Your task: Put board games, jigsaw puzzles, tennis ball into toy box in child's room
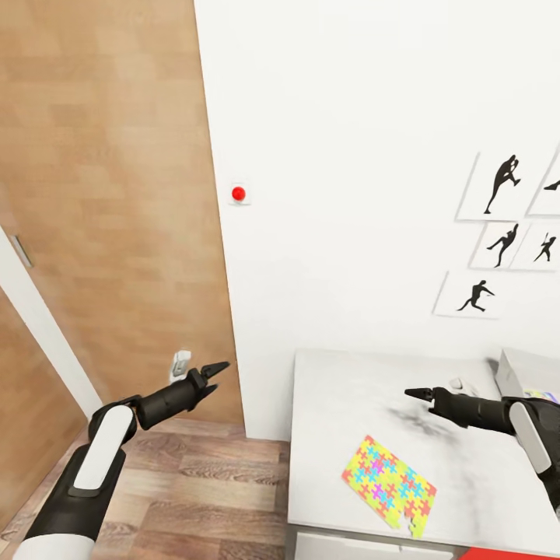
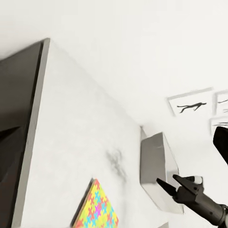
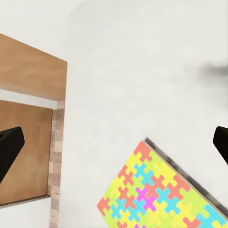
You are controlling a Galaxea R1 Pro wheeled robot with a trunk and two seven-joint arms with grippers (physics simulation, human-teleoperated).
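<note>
Currently, by label:
Jigsaw puzzle (image 1: 388, 484): lies flat on the light grey tabletop (image 1: 342, 404), near its front edge, turned at an angle so one corner points to the far left and its long axis runs from far left to near right.
Second puzzle view: the right wrist camera shows the jigsaw puzzle (image 3: 161, 190) flat on the pale surface, its multicoloured pieces facing up.
Toy box (image 1: 526, 372): a grey tub at the far right of the tabletop, only its left end visible in the head view; its contents cannot be made out.
Left end effector (image 1: 211, 379): hangs over the wood floor (image 1: 210, 482), left of the tabletop, beside the wooden wardrobe door (image 1: 101, 194); fingers spread apart, holding nothing.
Right end effector (image 1: 420, 394): hovers above the tabletop, beyond the puzzle, pointing left; fingers spread wide in its wrist view, nothing between them.
Wall (image 1: 350, 155): white, with black baseball silhouette pictures (image 1: 498, 187) at right.
</note>
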